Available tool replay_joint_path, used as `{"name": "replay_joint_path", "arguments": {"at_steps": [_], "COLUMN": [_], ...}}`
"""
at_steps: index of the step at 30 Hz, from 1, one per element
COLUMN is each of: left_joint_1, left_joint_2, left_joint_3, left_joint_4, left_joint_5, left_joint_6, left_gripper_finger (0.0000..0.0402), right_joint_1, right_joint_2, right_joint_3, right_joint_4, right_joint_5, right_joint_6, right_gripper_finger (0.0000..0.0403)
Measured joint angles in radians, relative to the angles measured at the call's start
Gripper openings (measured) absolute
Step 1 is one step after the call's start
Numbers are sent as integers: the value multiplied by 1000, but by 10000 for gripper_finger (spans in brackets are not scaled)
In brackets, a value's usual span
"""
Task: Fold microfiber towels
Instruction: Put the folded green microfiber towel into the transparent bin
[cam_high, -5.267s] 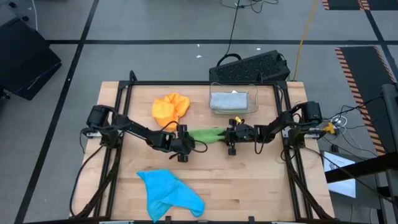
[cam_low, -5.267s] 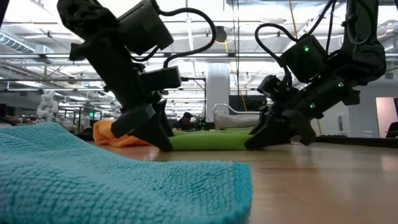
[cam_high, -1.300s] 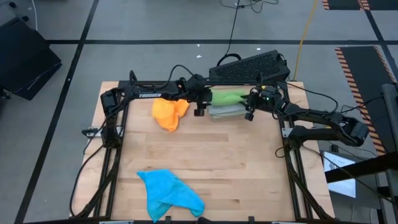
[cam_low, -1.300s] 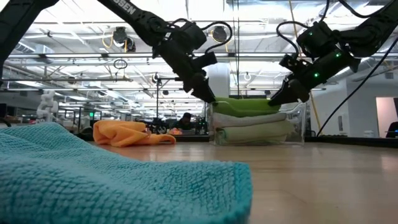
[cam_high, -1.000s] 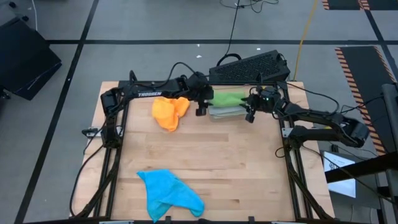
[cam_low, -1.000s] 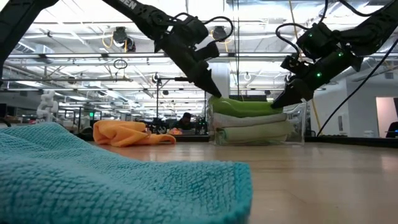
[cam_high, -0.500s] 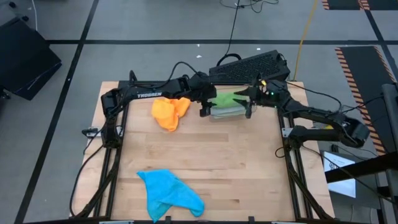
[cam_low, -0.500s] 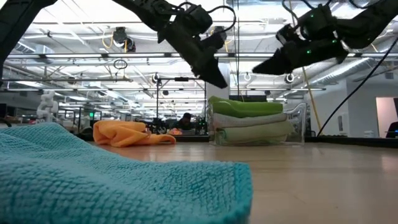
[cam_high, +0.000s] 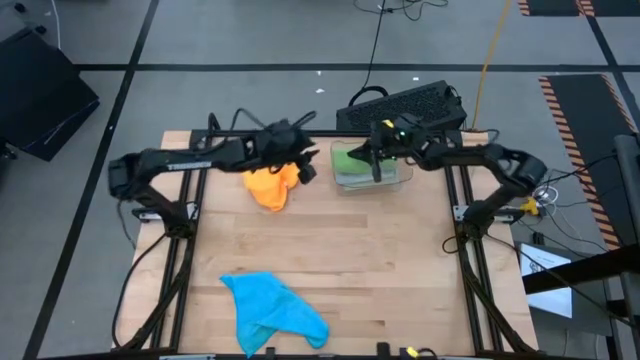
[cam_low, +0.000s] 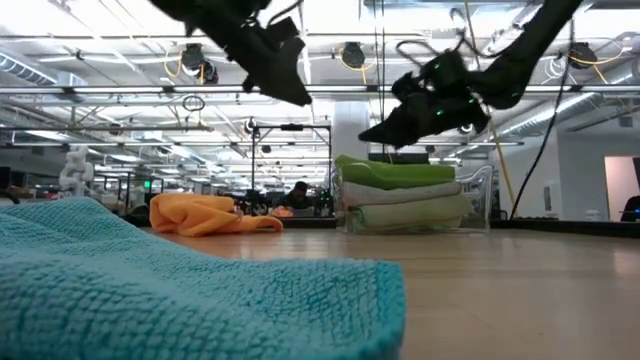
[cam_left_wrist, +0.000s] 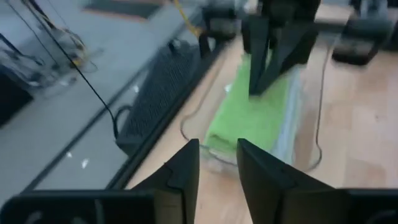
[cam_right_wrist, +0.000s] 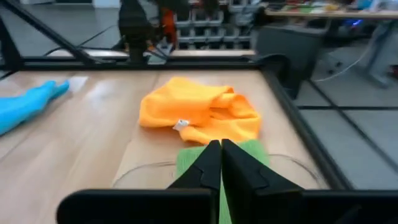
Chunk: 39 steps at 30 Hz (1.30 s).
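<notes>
Towels are the matter here, and from the grippers outward: the right gripper (cam_high: 374, 160) hangs clenched on nothing just above the clear bin (cam_high: 400, 178) at the table's far edge, its fingers (cam_right_wrist: 214, 163) pressed together, while the left gripper (cam_high: 303, 165) hovers empty beside the bin on the orange towel's side, its fingers (cam_left_wrist: 186, 171) standing a little apart. Inside the bin a folded green towel (cam_high: 350, 157) lies flat on top of a folded pale one (cam_low: 410, 213). Just beside the bin a crumpled orange towel (cam_high: 272, 182) sits in a heap, a small white tag (cam_right_wrist: 181, 124) showing on it. Well away from the bin, at the table's near edge, a blue towel (cam_high: 272, 311) lies rumpled. These cloths look light, limp and nappy, so they should sag and drape rather than hold shape, and will not slip much between the pads. My judgement is that the orange one is best pinched at two neighbouring corners or along a free hem, then lifted and spread flat on the wood before creasing.
</notes>
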Motion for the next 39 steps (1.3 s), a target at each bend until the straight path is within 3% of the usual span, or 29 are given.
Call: {"name": "replay_joint_path", "arguments": {"at_steps": [6, 10, 12, 21, 32, 39], "left_joint_1": [-55, -78, -85, -96, -96, -115], "left_joint_2": [-109, -128, -127, -128, -128, -128], "left_joint_3": [-237, -308, -311, -314, -314, -314], "left_joint_4": [250, 319, 325, 319, 291, 305], "left_joint_5": [-23, -37, -44, -76, -84, -84], "left_joint_6": [-57, -63, -62, -34, -36, -62], "left_gripper_finger": [102, 102, 102, 102, 102, 102], "right_joint_1": [-4, -1, 3, 19, 24, 31], "right_joint_2": [123, 165, 182, 254, 55, 122], "right_joint_3": [43, 47, 49, 50, 47, 47], "right_joint_4": [-23, -52, -63, -96, -138, -67], "right_joint_5": [-35, 3, 52, 97, 99, 100], "right_joint_6": [22, 28, 27, 8, 0, -11], "right_gripper_finger": [1, 1, 1, 0, 0, 0]}}
